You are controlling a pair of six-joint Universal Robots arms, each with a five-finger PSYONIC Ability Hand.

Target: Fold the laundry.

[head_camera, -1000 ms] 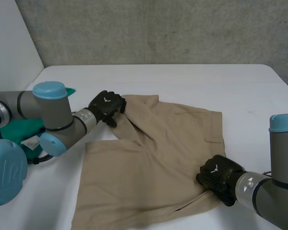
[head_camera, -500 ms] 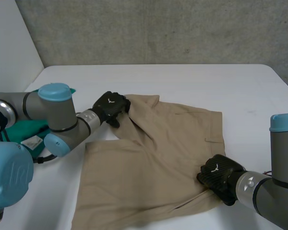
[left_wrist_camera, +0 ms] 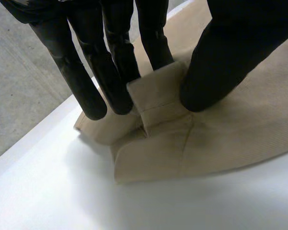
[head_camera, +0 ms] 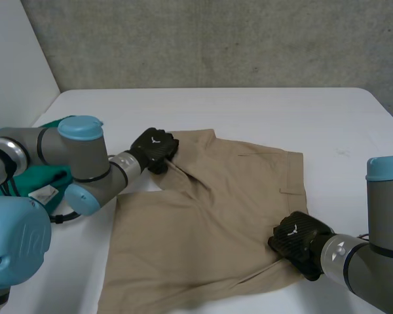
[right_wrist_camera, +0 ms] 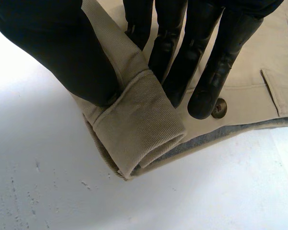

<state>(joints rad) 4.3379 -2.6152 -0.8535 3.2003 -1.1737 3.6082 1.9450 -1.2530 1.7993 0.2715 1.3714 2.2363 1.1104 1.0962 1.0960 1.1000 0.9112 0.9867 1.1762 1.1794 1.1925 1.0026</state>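
Item: tan shorts, which I see lying mostly flat on the white surface, between the two arms.
Lie of the cloth: the far left corner is lifted and creased into a diagonal ridge; the near right edge is rolled over on itself.
Left robot hand: at the far left corner of the shorts. In the left wrist view I see a small raised flap of cloth caught between the fingers and the thumb, so I read it as clamped on that corner.
Right robot hand: at the near right edge of the shorts. In the right wrist view a rolled fold of cloth sits between its thumb and its straight fingers, so I read it as pinching that fold.
Button: a dull metal one on the shorts, right at the right robot hand's fingertips.
Belt loop: just beside the button.
Green cloth: bunched at the surface's left side behind the left arm, apart from the shorts.
Tag: white, on the green cloth.
Backdrop: grey wall beyond the surface's far edge.
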